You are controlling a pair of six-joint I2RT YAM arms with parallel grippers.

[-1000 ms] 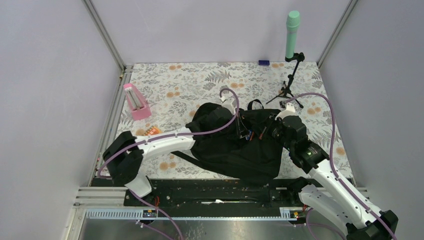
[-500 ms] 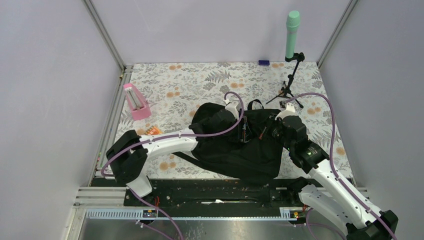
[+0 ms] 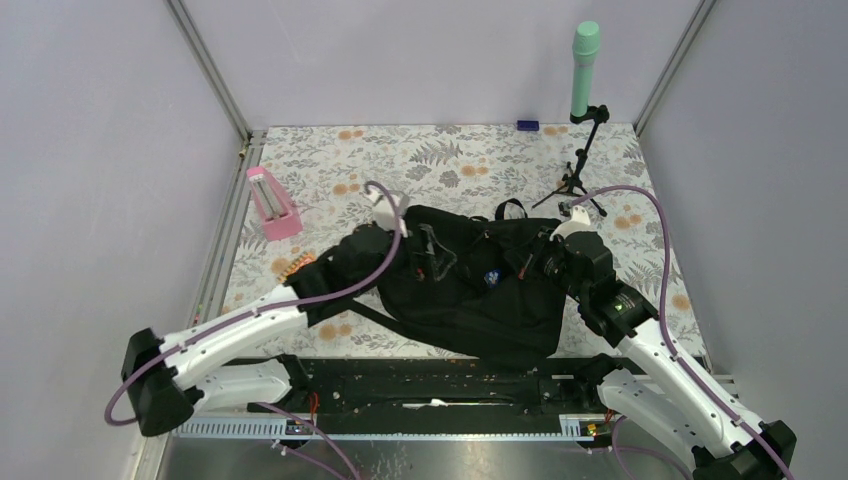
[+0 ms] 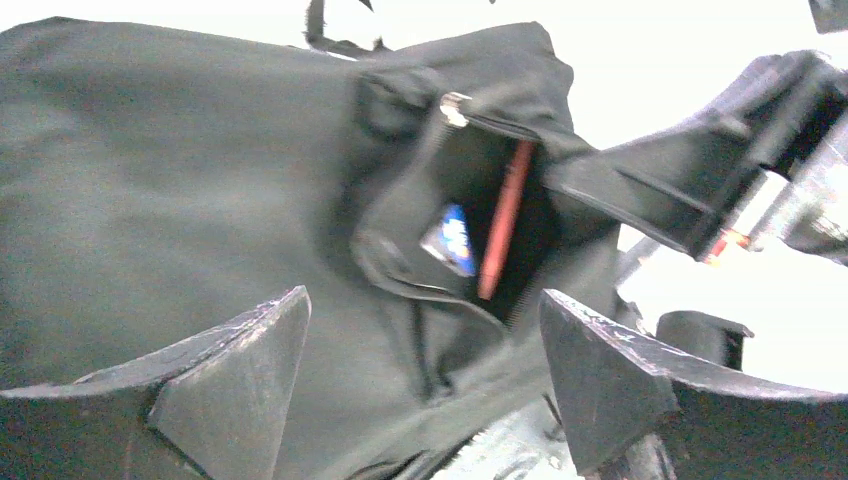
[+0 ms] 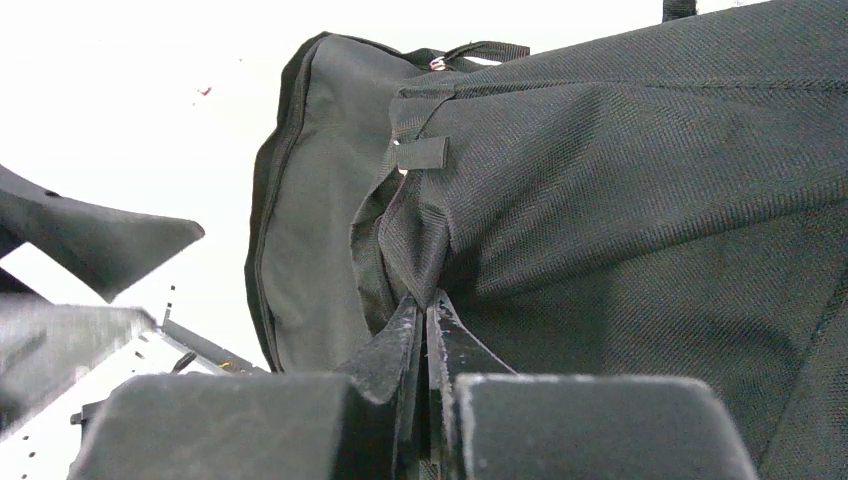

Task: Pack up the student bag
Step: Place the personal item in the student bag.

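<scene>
1. The surface [image 3: 330,170] wears a cloth printed with grey ferns and orange flowers. Plain lilac walls close it in on three sides, with metal posts in the far corners.
2. A pink stand [image 3: 272,203] sits near the left edge, and a small orange thing [image 3: 300,263] lies just in front of it, beside the left arm. A small blue block [image 3: 527,125] rests at the far edge. A little black tripod [image 3: 580,175] at the far right carries an upright mint-green tube [image 3: 584,70].
3. No writing can be read; the blue and white item [image 4: 452,238] in the bag's pocket is too blurred for any print to be made out.
4. The bag [image 3: 480,310] stands propped up on the near middle of the surface, between the two arms, with its carry loop [image 3: 510,208] toward the far side and a strap [image 3: 360,312] trailing to the near left.
5. The left hand [image 4: 422,297] is over the bag's left part, fingers spread wide and holding nothing. In its wrist view the front pocket gapes between the two fingers, and in the pocket are a red pen [image 4: 505,220] and the blue and white item. A silver zip pull [image 4: 455,105] sits at the pocket's end.
6. The right hand [image 5: 425,305] is at the bag's right side, its fingers pressed together on a pinched fold of the black fabric.
</scene>
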